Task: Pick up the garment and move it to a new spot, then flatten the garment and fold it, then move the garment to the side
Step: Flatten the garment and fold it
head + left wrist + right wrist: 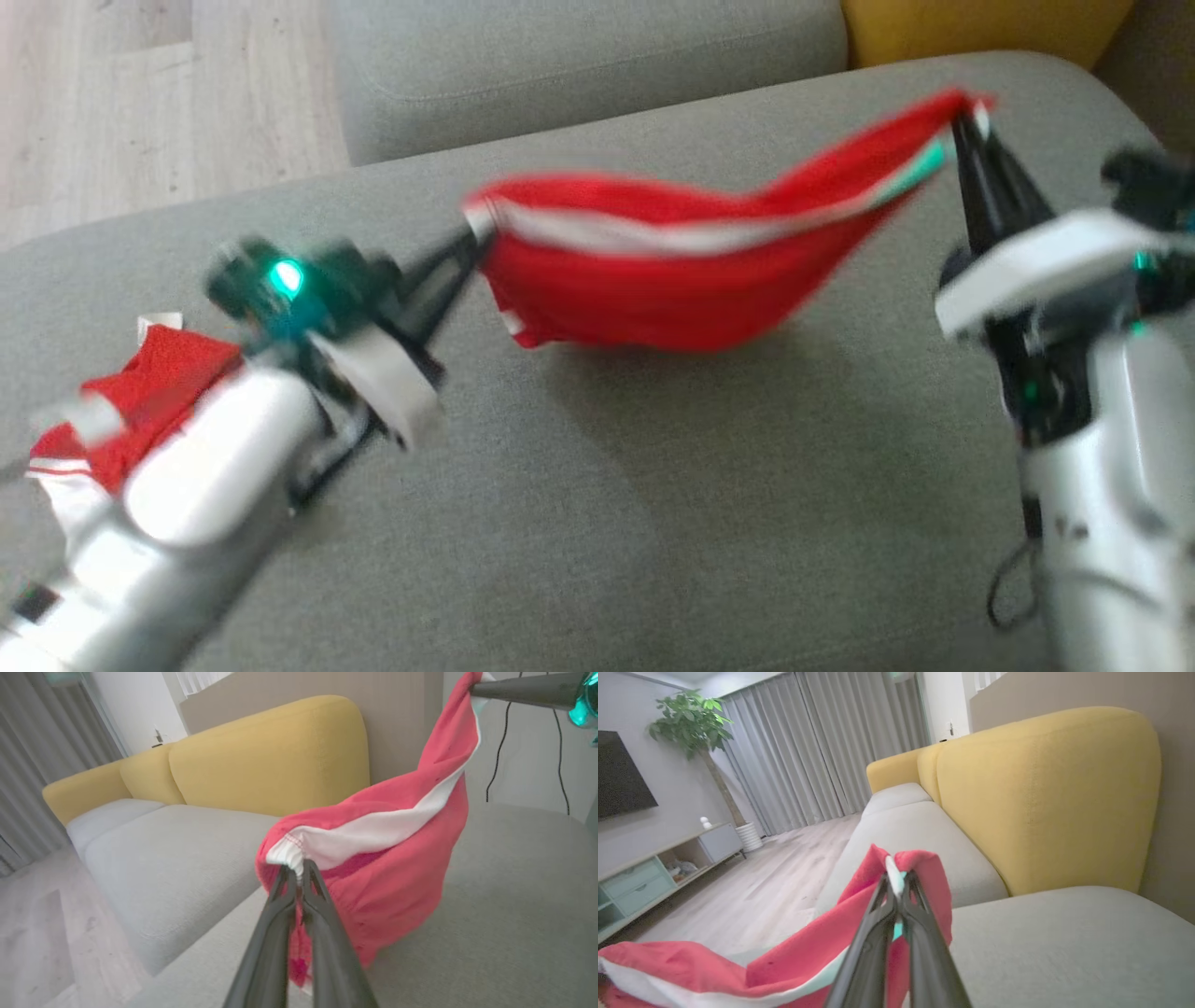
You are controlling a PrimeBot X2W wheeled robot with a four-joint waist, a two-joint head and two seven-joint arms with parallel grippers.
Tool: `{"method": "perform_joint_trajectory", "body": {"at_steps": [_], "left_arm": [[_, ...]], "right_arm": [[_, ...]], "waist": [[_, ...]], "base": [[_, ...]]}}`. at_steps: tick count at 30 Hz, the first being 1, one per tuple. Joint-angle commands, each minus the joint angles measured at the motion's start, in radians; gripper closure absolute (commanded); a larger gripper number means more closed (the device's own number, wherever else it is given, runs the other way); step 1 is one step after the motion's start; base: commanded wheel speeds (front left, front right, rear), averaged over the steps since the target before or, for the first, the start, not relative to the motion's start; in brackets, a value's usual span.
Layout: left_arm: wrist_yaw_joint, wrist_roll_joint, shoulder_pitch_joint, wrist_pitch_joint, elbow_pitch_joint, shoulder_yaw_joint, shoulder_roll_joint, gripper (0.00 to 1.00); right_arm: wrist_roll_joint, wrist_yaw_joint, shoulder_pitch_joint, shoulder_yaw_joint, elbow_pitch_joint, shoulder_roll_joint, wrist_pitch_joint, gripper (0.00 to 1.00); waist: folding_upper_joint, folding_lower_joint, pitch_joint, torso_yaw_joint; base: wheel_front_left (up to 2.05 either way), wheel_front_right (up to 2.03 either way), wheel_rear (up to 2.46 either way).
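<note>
Our left tool (473, 241) and right tool (963, 119) each pinch an end of the garment (653, 289), which sags over the seat (607, 523) nearer its far edge. We should pull apart evenly, then lower it flat.

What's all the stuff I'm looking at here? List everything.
garment: one, red with white band, hanging between both grippers above the seat
other cloth: one, red and white, on the seat at the robot's left
sofa seat: one, grey, beneath the garment
back cushions: several, yellow, behind the seat
floor: one, pale wood, beside the seat
curtains: several, grey, far wall
plant: one, green, beside the curtains
television: one, black, wall-mounted
cabinet: one, pale, below the television
left gripper: one, dark, shut on the garment's white-banded end
right gripper: one, dark, shut on its other end
</note>
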Motion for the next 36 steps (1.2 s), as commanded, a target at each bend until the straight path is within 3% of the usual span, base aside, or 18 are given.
{"method": "perform_joint_trajectory", "body": {"at_steps": [1, 9, 17, 28, 36], "left_arm": [[-0.002, -0.023, -0.088, 0.019, -0.039, 0.067, 0.05, 1.0], [-0.011, -0.068, -0.183, 0.098, -0.055, 0.082, 0.106, 1.0], [-0.015, -0.116, -0.153, 0.119, -0.061, 0.052, 0.126, 1.0], [-0.006, -0.143, -0.127, 0.114, -0.084, 0.055, 0.139, 1.0], [-0.01, -0.138, -0.308, 0.139, -0.002, 0.081, 0.115, 1.0]], "right_arm": [[0.021, -0.001, -0.086, 0.042, -0.019, -0.009, 0.006, 1.0], [0.051, -0.001, -0.228, 0.09, 0.132, -0.057, 0.005, 1.0], [0.12, -0.001, -0.246, 0.118, 0.289, -0.084, 0.062, 1.0], [0.195, -0.001, -0.264, 0.155, 0.283, -0.107, 0.109, 1.0], [0.225, -0.001, -0.45, 0.163, 0.322, -0.082, 0.113, 1.0]], "waist": [[0.0, 0.0001, -0.004, 0.005], [0.0, 0.0001, -0.012, 0.023], [0.0, 0.0001, -0.02, 0.044], [0.0, 0.0001, 0.02, 0.038], [0.0, 0.0001, 0.175, 0.022]], "base": [[0.0, 0.0, 0.0], [0.0, 0.0, 0.0], [0.0, 0.0, 0.0], [0.0, 0.0, 0.0], [0.0, 0.0, 0.0]]}}
